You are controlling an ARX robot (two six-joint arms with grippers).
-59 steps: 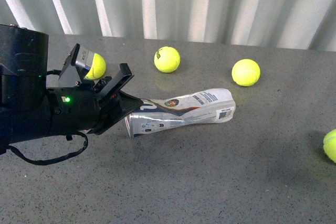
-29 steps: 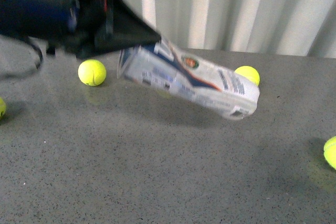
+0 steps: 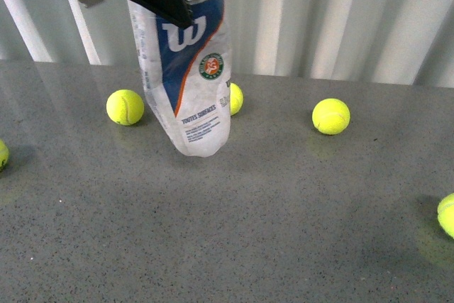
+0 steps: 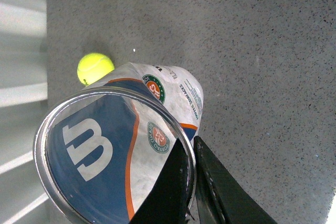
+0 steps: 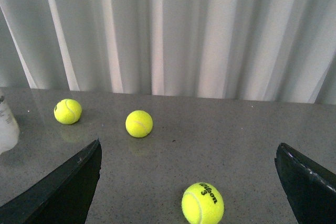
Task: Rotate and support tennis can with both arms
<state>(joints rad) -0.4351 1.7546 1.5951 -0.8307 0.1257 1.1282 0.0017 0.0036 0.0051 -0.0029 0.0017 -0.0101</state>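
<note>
The tennis can [image 3: 188, 69] is held nearly upright over the table's middle left, open silver rim up. Its crumpled base hangs in the air, well clear of the grey table [image 3: 284, 232]. My left gripper [image 3: 181, 12] comes in from the upper left and is shut on the can's rim. In the left wrist view one finger is inside the rim and one outside, and the gripper [image 4: 193, 153] pinches the wall of the can [image 4: 105, 145]. My right gripper [image 5: 188, 144] is open and empty, low over the table. A sliver of the can [image 5: 6, 129] shows at the edge of its view.
Yellow-green tennis balls lie loose on the table: one [image 3: 125, 106] left of the can, one [image 3: 234, 98] behind it, one [image 3: 331, 116] at the right, one [image 3: 447, 214] at the right edge. A ball [image 5: 202, 203] lies between the right fingers. Pale curtain behind.
The can lay on its side on the table. My left gripper has lifted it by the rim and swung it upright, and the arm has risen out of the top left.
</note>
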